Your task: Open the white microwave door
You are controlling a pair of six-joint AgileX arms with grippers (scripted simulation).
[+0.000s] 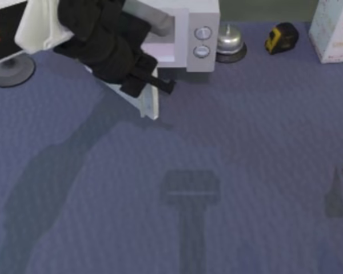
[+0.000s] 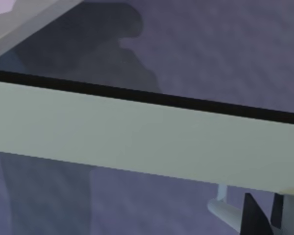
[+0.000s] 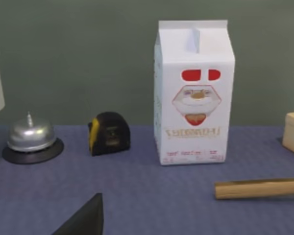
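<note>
Left gripper point(image 1: 160, 84), dark and two-fingered, sits at the free edge of the white microwave door point(image 1: 150, 103), near the desk's far edge and left of its middle. Whether the fingers clasp the door handle or merely hook it cannot be told: the top view shows only black fingertips projecting past the panel, and the left wrist view shows the door's edge as a broad pale band with a dark strip, and a pale handle bar point(image 2: 225, 213) at one corner beside a dark finger point(image 2: 252, 218).

Step in hand: the swing of the door. The panel stands well out from the front of the microwave point(image 1: 186, 34), angled toward the desk's near side, and the pale cavity is exposed, so the task appears mostly done.

Next move, as a judgement: any further opening calls for an arc about the hinge at the oven's left side, not a straight pull, lest the fingers slip off the handle.

Pose: the left arm reaches in from the far left corner, its dark wrist lying over the oven's top and pointing down and rightward.

Right arm: parked off the desk's near right; its camera faces a bell point(image 3: 31, 139), a tape measure point(image 3: 109, 133) and a white carton point(image 3: 193, 93) by the far right edge.
</note>
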